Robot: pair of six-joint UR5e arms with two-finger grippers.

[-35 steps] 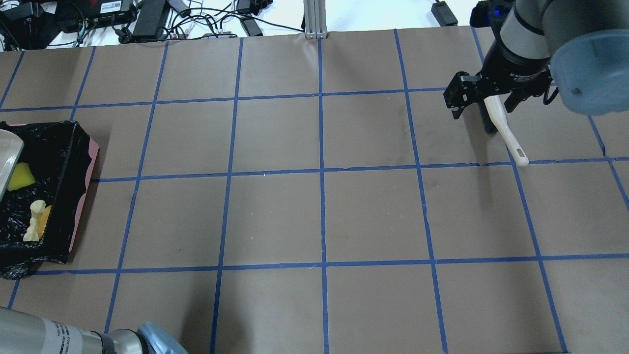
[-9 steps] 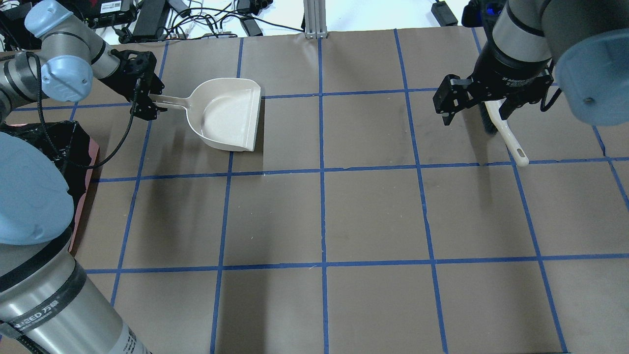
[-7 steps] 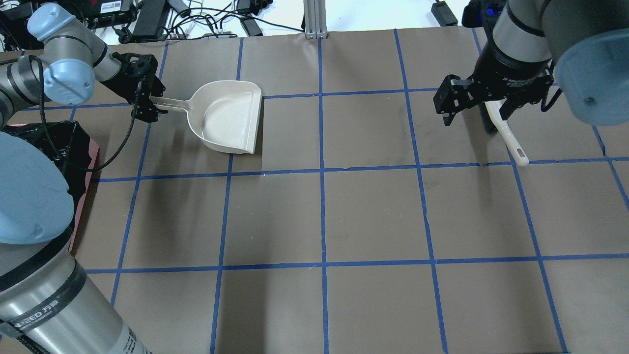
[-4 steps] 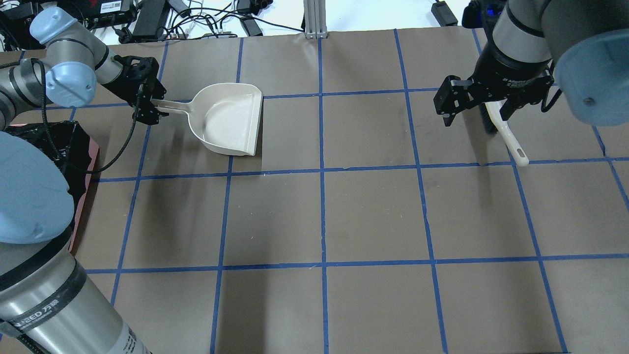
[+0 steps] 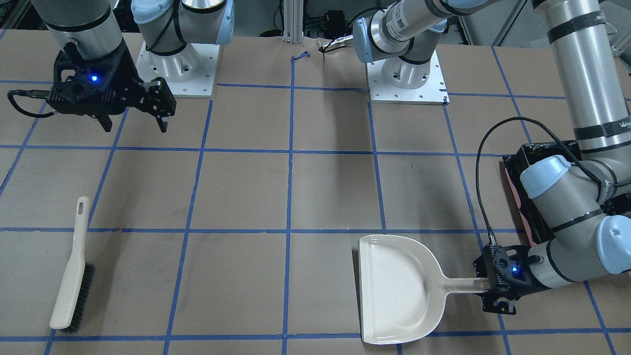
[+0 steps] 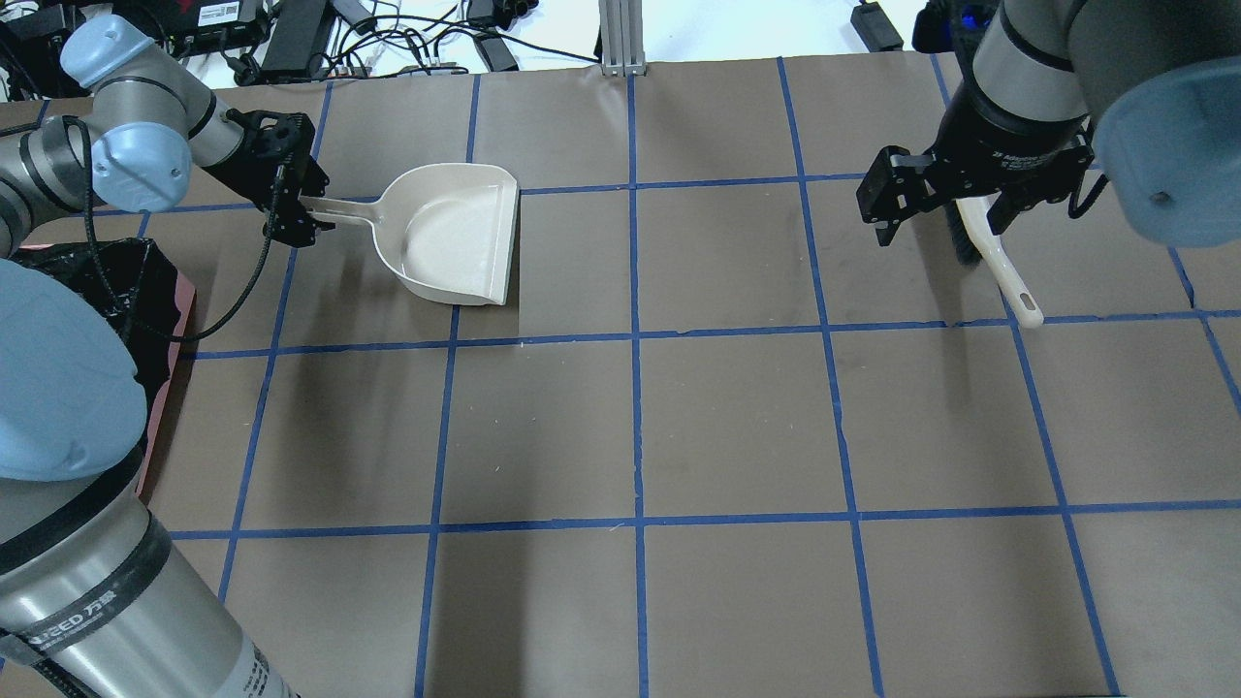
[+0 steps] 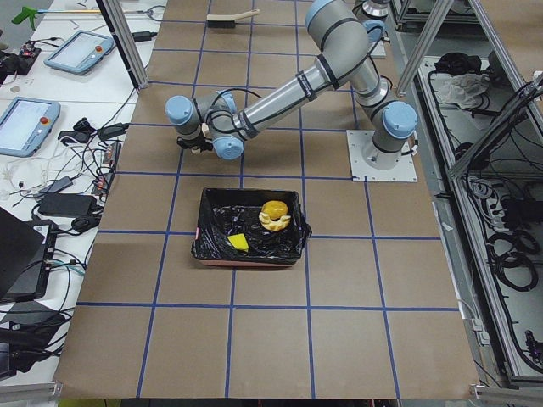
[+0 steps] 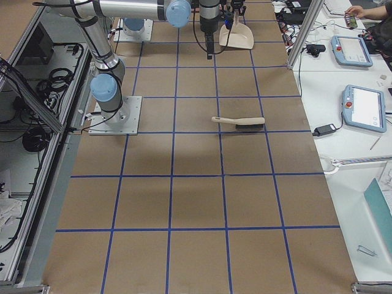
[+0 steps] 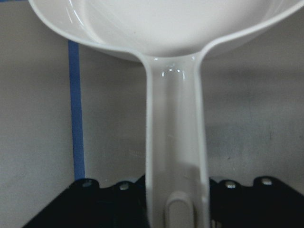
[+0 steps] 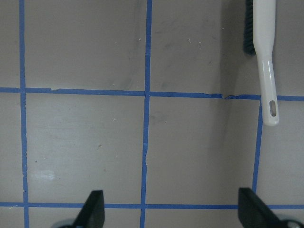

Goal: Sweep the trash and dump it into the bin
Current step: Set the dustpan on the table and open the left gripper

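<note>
The pink bin [image 7: 246, 263] with its black bag holds the trash: a yellow wedge [image 7: 238, 242], a brownish potato [image 7: 273, 208] and a cream crescent [image 7: 277, 223]. In the overhead view the bin [image 6: 182, 310] is mostly hidden by my left arm. My left gripper [image 6: 296, 208] is shut on the handle [image 9: 173, 142] of the empty beige dustpan [image 6: 451, 237], which lies low on the table at the far left; both also show in the front view, gripper [image 5: 498, 291] and dustpan [image 5: 394, 291]. My right gripper [image 6: 938, 221] is open and empty above the table, beside the brush.
A white-handled brush [image 6: 999, 262] with black bristles lies loose on the table under my right arm; it also shows in the front view [image 5: 71, 276] and right wrist view [image 10: 263, 47]. Cables and power bricks lie past the table's far edge.
The dustpan was tilted over the bin 4.9 s ago; my left arm has since carried it out onto the table. In the last second it drifted slightly nearer. My right gripper has barely moved.
</note>
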